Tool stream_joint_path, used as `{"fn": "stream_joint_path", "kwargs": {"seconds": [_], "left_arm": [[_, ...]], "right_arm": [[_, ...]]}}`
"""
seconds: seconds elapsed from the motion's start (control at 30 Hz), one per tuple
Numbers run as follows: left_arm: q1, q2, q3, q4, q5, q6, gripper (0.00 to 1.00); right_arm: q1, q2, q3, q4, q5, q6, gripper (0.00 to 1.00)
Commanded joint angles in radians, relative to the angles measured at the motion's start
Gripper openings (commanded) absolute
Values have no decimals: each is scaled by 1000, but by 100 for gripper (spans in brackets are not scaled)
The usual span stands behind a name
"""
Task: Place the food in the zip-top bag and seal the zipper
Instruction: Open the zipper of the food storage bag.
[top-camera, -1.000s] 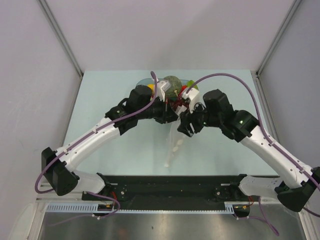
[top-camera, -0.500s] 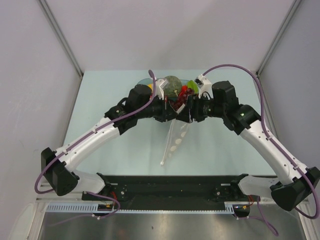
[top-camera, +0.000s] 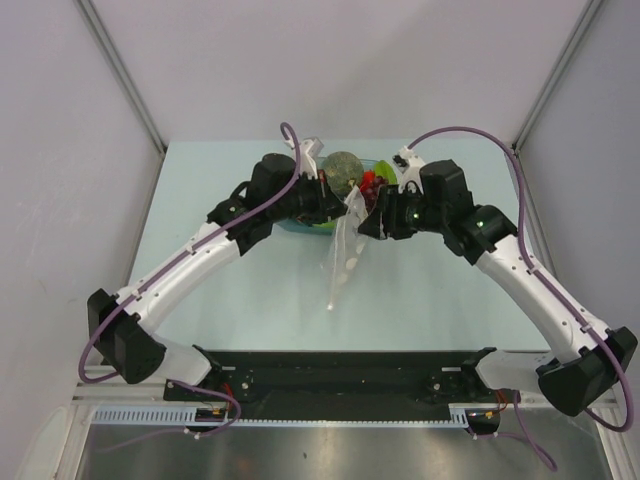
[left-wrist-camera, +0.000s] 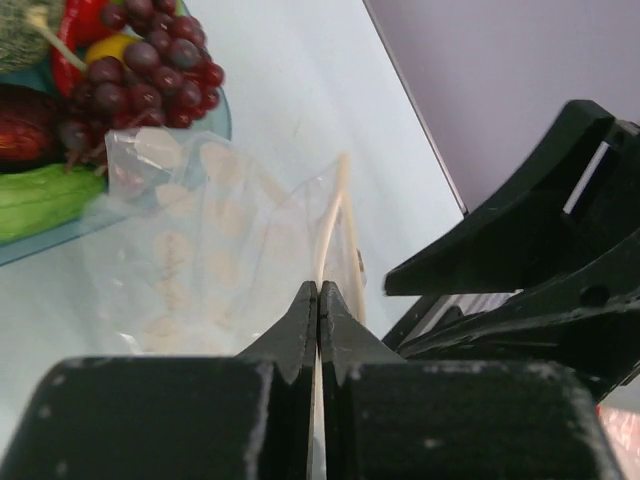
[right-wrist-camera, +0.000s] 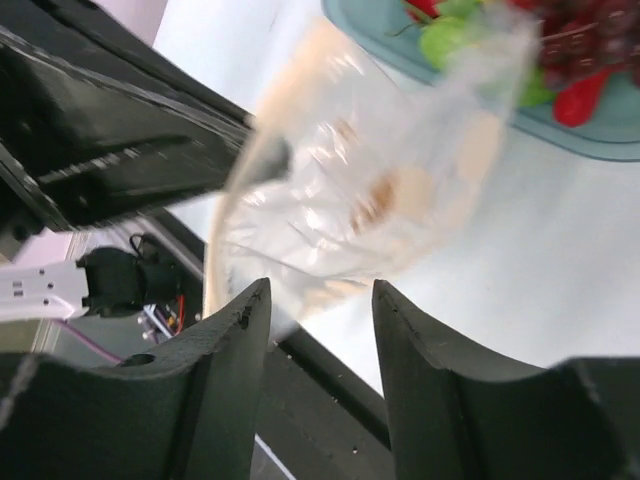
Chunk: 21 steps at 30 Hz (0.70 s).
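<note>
Zip-top bag (top-camera: 340, 255): dangles over bench (top-camera: 220, 290)
L claw (left-wrist-camera: 318, 300): clamped on bag edge
R claw (right-wrist-camera: 320, 290): apart, empty, beside bag
Grapes (left-wrist-camera: 150, 70): in bowl (left-wrist-camera: 224, 112)

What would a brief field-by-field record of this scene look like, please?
left end effector: shut on the edge of the zip-top bag
right end effector: open, facing the bag, not gripping it
bag contents: no food visible inside
grapes: in the blue bowl
grey-green ball: in the bowl
bowl position: beside the bag
</note>
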Motion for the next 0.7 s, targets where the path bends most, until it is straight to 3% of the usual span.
{"fn": "stream_joint_path", "kwargs": {"seconds": [0.0,0.1,0.4,0.47,0.5,0.6,0.67], "left_arm": [[43,-41,13,57,8,-62,0],[43,-38,8,80,19,-82,0],[40,-10,27,69,-35,-102,0],[41,-4,35,69,-33,-110,0],[41,-1,38,69,-30,-113,0],[41,-1,45,72,-30,-113,0],[41,-3,47,69,-27,-113,0]], "right_arm": [[-38,-19,64,-12,-35,-16,52],[-23,-33,47,19,-85,-2,71],[103,33,125,83,-19,-26,89],[131,53,133,74,13,-40,87],[137,56,133,69,73,-48,77],[129,73,121,53,186,-62,61],[120,77,110,49,202,-66,59]]}}
